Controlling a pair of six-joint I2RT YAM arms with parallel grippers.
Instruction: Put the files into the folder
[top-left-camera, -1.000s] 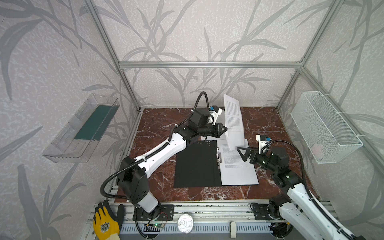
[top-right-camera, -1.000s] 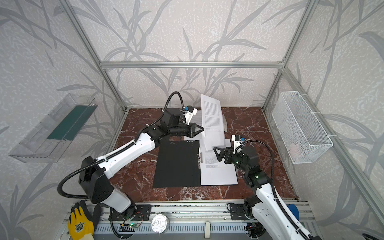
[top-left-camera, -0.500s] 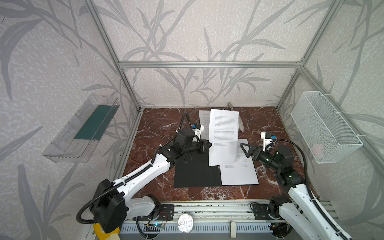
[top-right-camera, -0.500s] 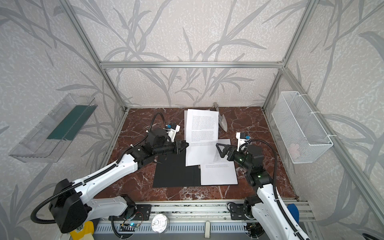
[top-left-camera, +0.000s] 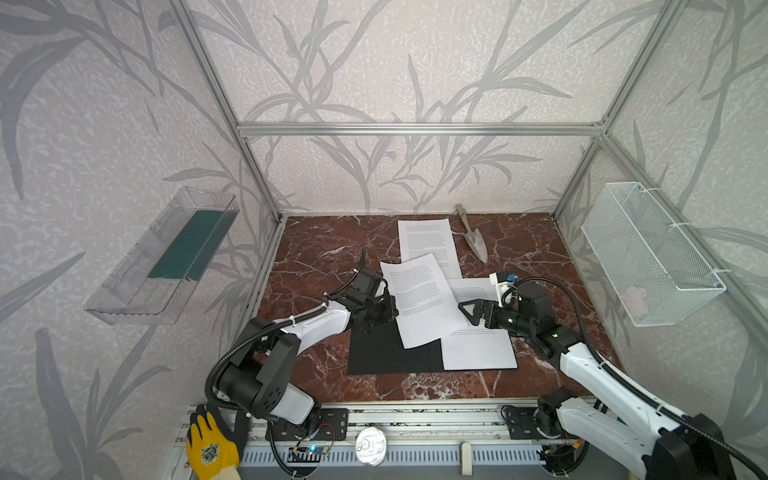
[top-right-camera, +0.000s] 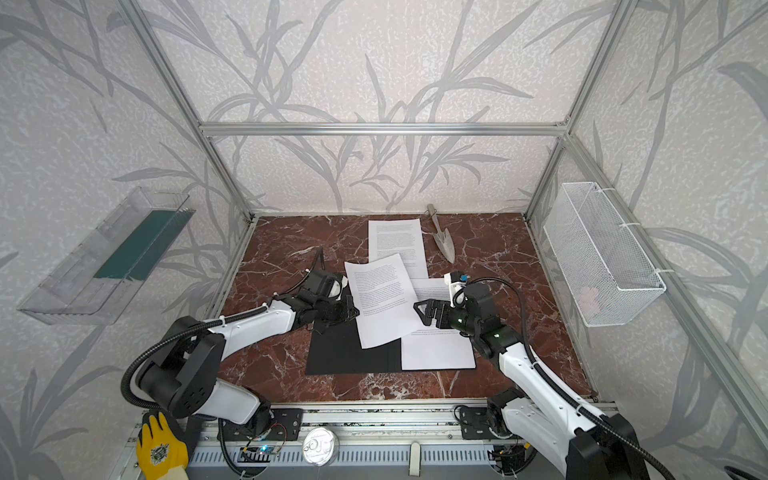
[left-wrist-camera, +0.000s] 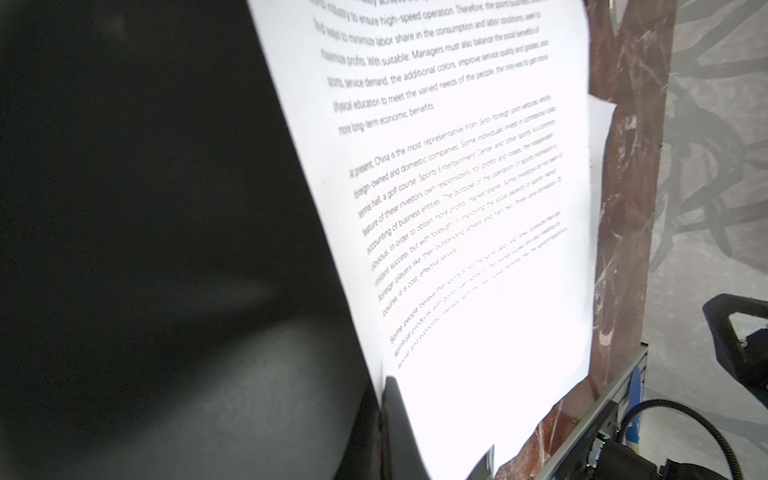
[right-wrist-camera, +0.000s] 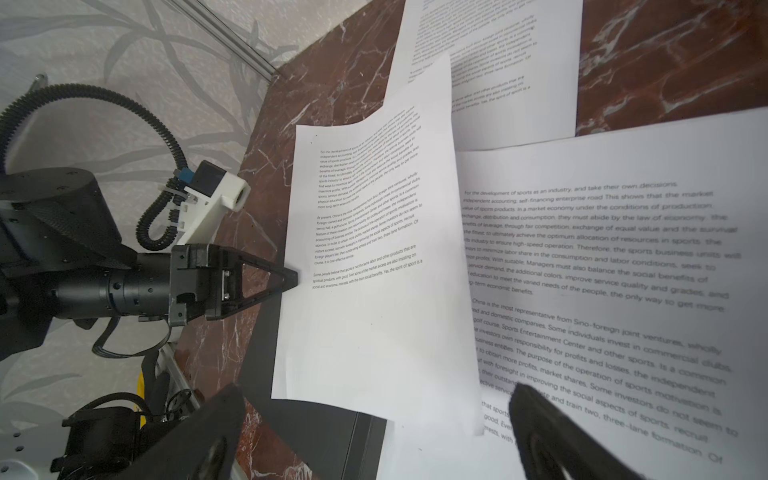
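Underneath, red-brown marble tabletop (top-left-camera: 324, 249), boxed by aluminium frame (top-left-camera: 415, 129) and leaf-patterned walls (top-left-camera: 415, 62). Near the front, folder (top-left-camera: 382, 353) open flat; flat sheet (top-left-camera: 478, 349) on its right half, back sheet (top-left-camera: 426, 241) beyond, beside a trowel (top-left-camera: 473, 241). Pinching the tilted sheet (top-left-camera: 419, 299) over the folder, left gripper (top-left-camera: 390, 309); spread wide over the flat sheet, right gripper (top-left-camera: 465, 311). On side walls, wire basket (top-left-camera: 648, 253) and clear tray (top-left-camera: 166, 257). Folder spine partly hidden under paper.
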